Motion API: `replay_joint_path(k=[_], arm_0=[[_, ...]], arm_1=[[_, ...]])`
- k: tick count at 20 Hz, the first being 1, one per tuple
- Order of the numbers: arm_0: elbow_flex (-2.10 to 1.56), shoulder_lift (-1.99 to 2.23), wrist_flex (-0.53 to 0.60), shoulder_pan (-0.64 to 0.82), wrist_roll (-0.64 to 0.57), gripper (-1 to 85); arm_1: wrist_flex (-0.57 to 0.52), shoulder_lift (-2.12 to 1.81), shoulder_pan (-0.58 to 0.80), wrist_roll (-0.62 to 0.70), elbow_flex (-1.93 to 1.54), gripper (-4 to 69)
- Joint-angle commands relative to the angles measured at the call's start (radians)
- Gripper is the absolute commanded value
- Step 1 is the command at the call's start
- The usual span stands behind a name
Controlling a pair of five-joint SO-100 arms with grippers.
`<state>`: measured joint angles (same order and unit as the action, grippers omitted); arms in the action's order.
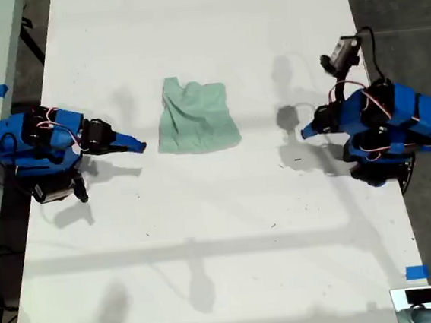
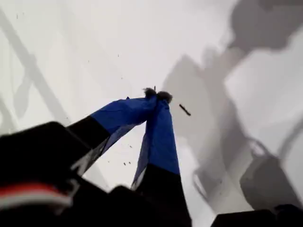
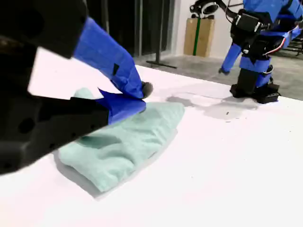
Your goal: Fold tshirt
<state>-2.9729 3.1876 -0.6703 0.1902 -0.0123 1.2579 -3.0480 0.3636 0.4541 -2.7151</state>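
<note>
Exterior view puts the tshirt (image 1: 196, 117) as a creased, folded bundle on the white table (image 1: 222, 229), above its middle, with bare table all around it. Your second gripper (image 1: 139, 146), tips together and empty, sits just off the bundle toward that view's left. Your first gripper (image 1: 306, 132), also closed on nothing, waits well apart on the view's right. Blue tape (image 1: 415, 272) marks the table's lower right corner.
</note>
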Motion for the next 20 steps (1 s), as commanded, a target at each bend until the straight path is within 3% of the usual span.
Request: replay_joint_path(k=[1,3,4,5,6,9,20], arm_0=[[-0.224,0.420,0.098,-0.038,0.037,1.4],[-0.216,0.397,0.011,-0.044,0.048,6.0],[-0.215,0.407,-0.084,-0.038,0.051,6.1],[-0.215,0.407,-0.216,-0.008,0.051,6.6],[-0.219,0.402,-0.236,0.005,0.044,8.7],[-0.216,0.410,-0.241,0.021,0.051,10.8],[-0.216,0.410,-0.241,0.025,0.051,11.2]], arm_1=[[0.052,-0.446,-0.141,-0.227,-0.268,-1.2],[0.023,-0.397,-0.198,-0.382,-0.345,-1.2],[0.020,-0.379,-0.209,-0.417,-0.347,-1.2],[-0.006,-0.391,-0.216,-0.445,-0.359,0.7],[-0.023,-0.426,-0.218,-0.374,-0.365,3.8],[-0.011,-0.437,-0.187,0.360,-0.360,5.1],[-0.005,-0.437,-0.196,0.347,-0.357,3.8]])
